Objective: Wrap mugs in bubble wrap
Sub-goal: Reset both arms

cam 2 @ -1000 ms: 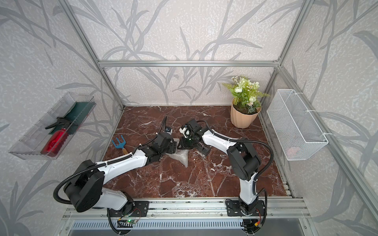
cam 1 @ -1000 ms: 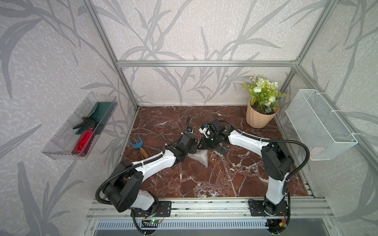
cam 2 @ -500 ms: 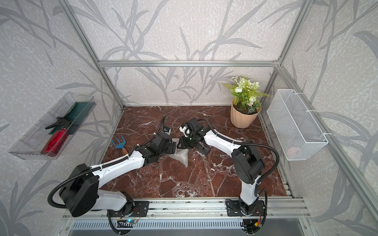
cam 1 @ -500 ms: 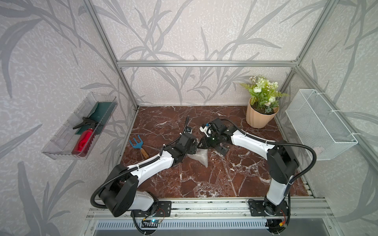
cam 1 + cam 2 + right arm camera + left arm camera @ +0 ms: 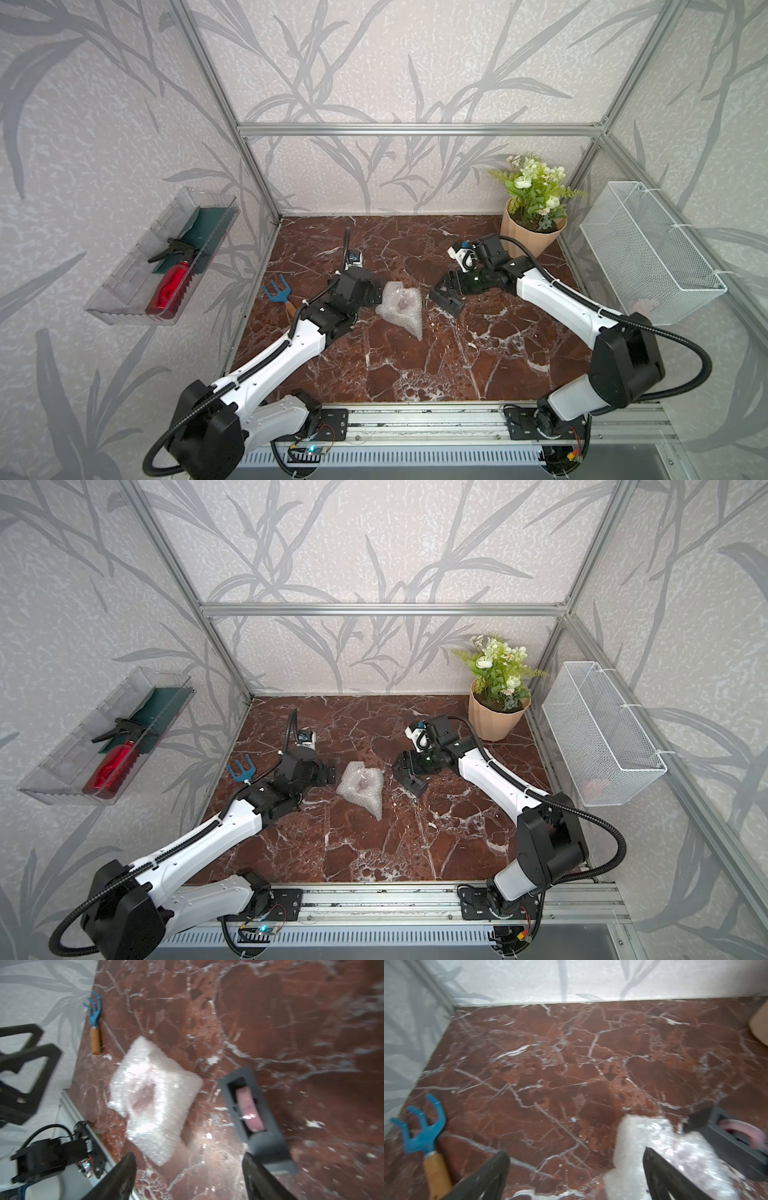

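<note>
Red-brown marble tabletop (image 5: 415,365), with two arms reaching inward from the near rail.

**Centre.** The bubble wrap (image 5: 400,307) is bunched into a loose whitish bundle. It lies on the tabletop between the two end effectors, one corner trailing toward the near edge. The mug (image 5: 145,1095) shows only as a dull reddish patch through the plastic at the middle of the bundle. Its outline cannot be made out.

**Left.** The left end effector (image 5: 575,1150) has its jaws spread wide with nothing between them, and it stands just beside the bundle. In the left wrist view one finger overlaps the edge of the wrap, but whether it touches cannot be told.

**Right.** The right end effector (image 5: 188,1155) is likewise parted and empty. It is near the opposite side of the bundle and apart from it. A dark grey holder (image 5: 249,1109) carrying a pink roll lies on the tabletop just beside this end effector.

**Surroundings.**
- A blue hand rake (image 5: 276,291) with a wooden handle lies near the left wall.
- A peach plant pot (image 5: 528,243) stands in the far right corner.
- A white wire basket (image 5: 648,257) hangs on the right wall.
- A clear tray (image 5: 124,291) on the left wall holds a red bottle (image 5: 170,284).
</note>
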Robot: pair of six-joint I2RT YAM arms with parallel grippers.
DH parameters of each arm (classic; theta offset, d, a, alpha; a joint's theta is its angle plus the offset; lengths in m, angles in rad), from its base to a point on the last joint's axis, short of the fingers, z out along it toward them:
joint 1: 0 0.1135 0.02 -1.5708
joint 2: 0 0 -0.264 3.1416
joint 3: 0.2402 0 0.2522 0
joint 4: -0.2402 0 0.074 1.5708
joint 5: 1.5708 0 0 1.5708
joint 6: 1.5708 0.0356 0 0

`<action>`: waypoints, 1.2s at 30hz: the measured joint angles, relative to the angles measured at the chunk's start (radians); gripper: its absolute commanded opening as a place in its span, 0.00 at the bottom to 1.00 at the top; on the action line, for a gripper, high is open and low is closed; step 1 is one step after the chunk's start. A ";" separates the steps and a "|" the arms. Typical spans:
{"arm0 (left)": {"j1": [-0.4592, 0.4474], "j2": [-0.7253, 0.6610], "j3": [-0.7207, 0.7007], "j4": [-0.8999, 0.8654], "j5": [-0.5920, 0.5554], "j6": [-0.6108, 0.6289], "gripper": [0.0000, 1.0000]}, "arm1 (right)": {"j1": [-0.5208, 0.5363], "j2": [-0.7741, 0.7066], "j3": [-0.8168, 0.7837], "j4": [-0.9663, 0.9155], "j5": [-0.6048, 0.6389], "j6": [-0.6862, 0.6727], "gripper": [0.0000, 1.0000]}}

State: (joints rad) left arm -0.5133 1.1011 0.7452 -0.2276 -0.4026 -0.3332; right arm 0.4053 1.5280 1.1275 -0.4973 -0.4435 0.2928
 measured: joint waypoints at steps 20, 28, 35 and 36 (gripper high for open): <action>0.370 0.186 -0.368 0.726 -0.064 0.281 0.99 | -0.216 -0.080 -0.553 0.753 0.508 -0.267 1.00; 0.403 0.367 -0.399 1.059 -0.023 0.319 0.99 | -0.237 -0.023 -0.653 1.101 0.544 -0.381 0.99; 0.449 0.477 -0.401 1.180 0.002 0.307 0.99 | -0.263 0.041 -0.752 1.361 0.523 -0.394 0.99; 0.449 0.478 -0.401 1.192 0.002 0.307 0.99 | -0.264 0.049 -0.767 1.376 0.521 -0.394 0.99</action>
State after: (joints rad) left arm -0.0639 1.5787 0.3439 0.9646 -0.4011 -0.0261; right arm 0.1410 1.5772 0.3603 0.8787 0.0780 -0.1017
